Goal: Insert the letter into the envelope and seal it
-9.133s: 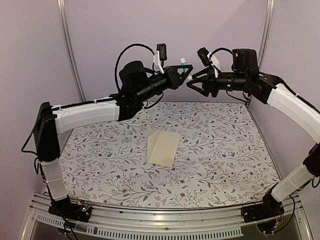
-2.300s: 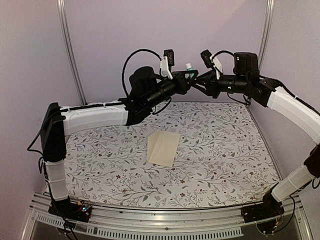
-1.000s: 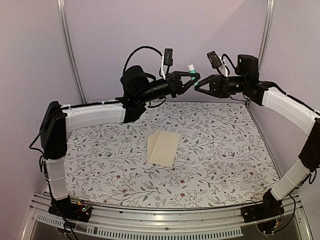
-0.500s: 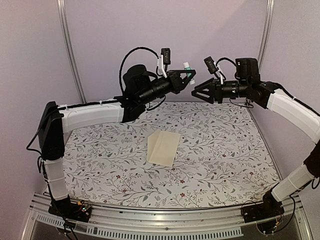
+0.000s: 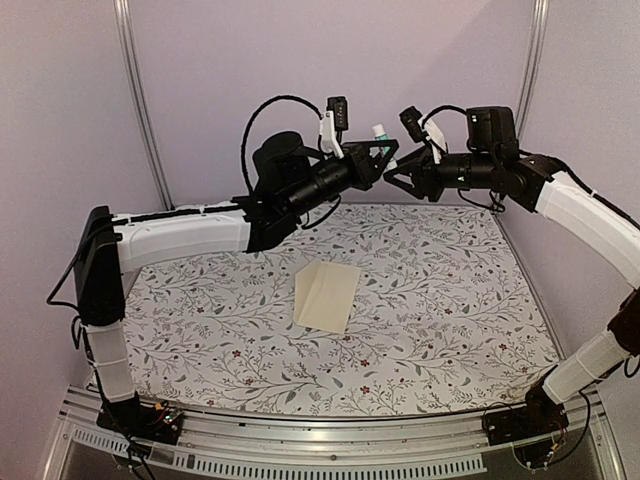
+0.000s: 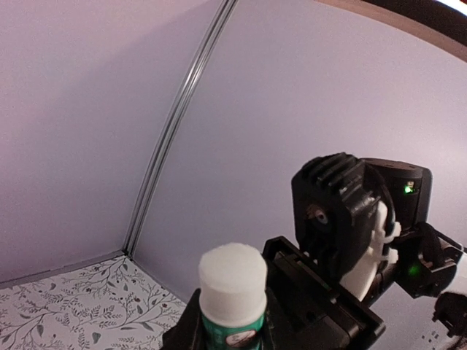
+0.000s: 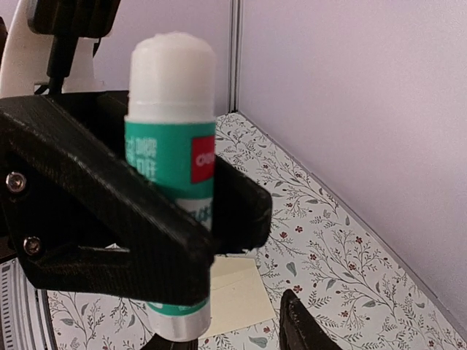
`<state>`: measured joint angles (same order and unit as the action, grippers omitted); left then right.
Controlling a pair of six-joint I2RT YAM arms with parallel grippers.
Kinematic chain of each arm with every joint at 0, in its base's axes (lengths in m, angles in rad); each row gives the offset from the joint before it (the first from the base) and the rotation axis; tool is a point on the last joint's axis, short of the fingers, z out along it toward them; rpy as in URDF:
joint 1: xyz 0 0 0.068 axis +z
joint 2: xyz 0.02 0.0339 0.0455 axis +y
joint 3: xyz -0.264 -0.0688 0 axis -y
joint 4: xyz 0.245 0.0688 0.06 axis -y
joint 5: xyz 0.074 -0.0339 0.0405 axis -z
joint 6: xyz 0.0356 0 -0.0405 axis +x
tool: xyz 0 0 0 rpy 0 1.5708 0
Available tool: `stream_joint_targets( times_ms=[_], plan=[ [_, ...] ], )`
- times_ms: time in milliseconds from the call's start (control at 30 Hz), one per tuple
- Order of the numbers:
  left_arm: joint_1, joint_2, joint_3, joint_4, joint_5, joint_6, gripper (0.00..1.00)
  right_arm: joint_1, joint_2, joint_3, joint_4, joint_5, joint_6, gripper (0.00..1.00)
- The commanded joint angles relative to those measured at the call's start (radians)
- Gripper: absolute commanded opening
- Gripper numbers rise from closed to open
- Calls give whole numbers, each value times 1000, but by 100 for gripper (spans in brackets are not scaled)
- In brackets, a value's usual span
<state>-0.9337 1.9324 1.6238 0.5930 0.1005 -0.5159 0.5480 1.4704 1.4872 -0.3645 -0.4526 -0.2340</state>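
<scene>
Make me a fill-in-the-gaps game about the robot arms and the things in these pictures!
1. The left gripper is shut on a green-labelled glue stick that has a ____ top.
2. The plain cream-beige paper envelope lies flat on the flower-patterned ____, and neither gripper touches it.
3. The right gripper is up in the air close to the glue stick, and its jaws are ____.

Missing words: white; table; open.

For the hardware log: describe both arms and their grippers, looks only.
The left arm and right arm have white shells between black joints. The left gripper and right gripper are black and angular, each with a white camera bracket behind it. A black cable loops above the left wrist; a green light glows on the right wrist.
</scene>
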Motion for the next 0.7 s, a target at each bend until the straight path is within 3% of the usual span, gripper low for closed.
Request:
stream_joint_targets(
  times_ms=[0,167,367,500,667],
  plan=[
    [-4,-12,10,-4,-6,16,0,14,0,40,-5,-9,-25,35],
    [-4,-10,10,1,-11,18,0,16,-10,33,-21,-123,-36,36],
    [-5,-5,11,3,-12,22,0,17,-18,30,-14,-130,-27,32],
    [-4,-4,12,5,-9,21,0,17,-18,30,-9,-127,-14,22],
    [-4,-2,10,4,-7,19,0,17,-19,31,-5,-140,18,19]
  ],
)
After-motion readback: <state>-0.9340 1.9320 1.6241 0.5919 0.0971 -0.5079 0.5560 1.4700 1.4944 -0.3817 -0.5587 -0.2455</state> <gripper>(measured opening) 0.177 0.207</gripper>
